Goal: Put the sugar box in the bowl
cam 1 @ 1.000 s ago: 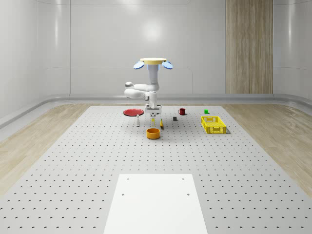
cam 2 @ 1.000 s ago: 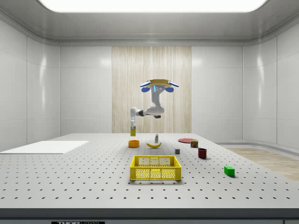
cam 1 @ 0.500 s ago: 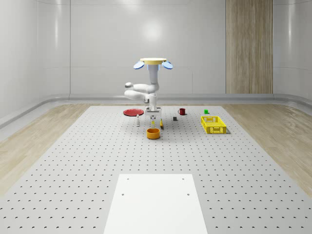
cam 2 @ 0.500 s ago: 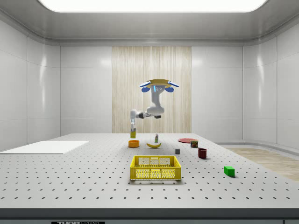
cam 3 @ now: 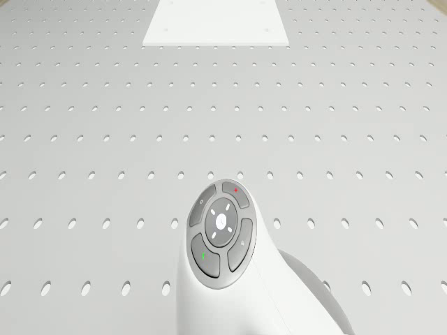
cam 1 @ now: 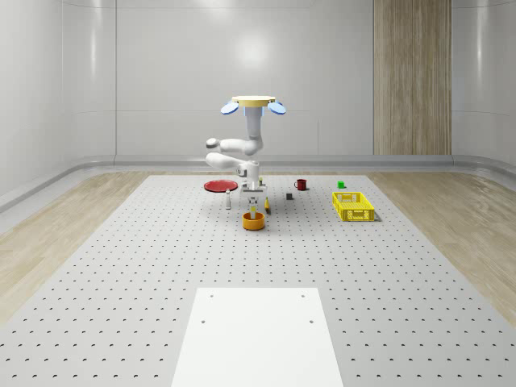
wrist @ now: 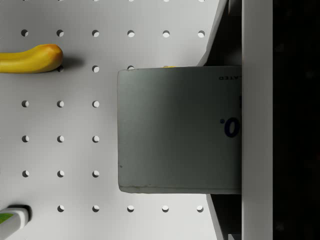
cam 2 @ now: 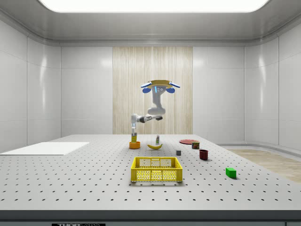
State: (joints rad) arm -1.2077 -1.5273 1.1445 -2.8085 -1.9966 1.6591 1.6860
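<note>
- Overhead, the drone (cam 1: pixel 253 104) hovers above the far middle of the perforated table (cam 1: pixel 161 266), over the spot between the red plate (cam 1: pixel 218 186) and the banana (cam 2: pixel 154 146).
- From the drone the arm (cam 1: pixel 234 150) drops down, elbows out to the whole-scene view's left, then folds back and points straight down over the orange bowl (cam 1: pixel 253 221); in the side view it reaches toward that view's left with the wrist vertical.
- Beneath the wrist, the gripper (cam 1: pixel 254 201) hangs just above the bowl, and its fingers are closed on the sugar box (wrist: pixel 180 130), holding it from above.
- In both outside views the sugar box stands upright with its long axis vertical, its lower end reaching the bowl's rim; whether it touches the bowl's floor cannot be told.
- In the wrist view the box's grey end face looks at the camera, one edge is cut off behind a finger (wrist: pixel 257 120), and the bowl under it is hidden apart from a thin orange sliver at the box's edge.
- Beside the box in the wrist view lie the banana's tip and, partly cut off, a small white bottle (wrist: pixel 12 216).
- Farther to the whole-scene view's right stand a dark red mug (cam 1: pixel 301 185), a yellow crate (cam 1: pixel 353 206) and a small green block (cam 1: pixel 341 185).
</note>
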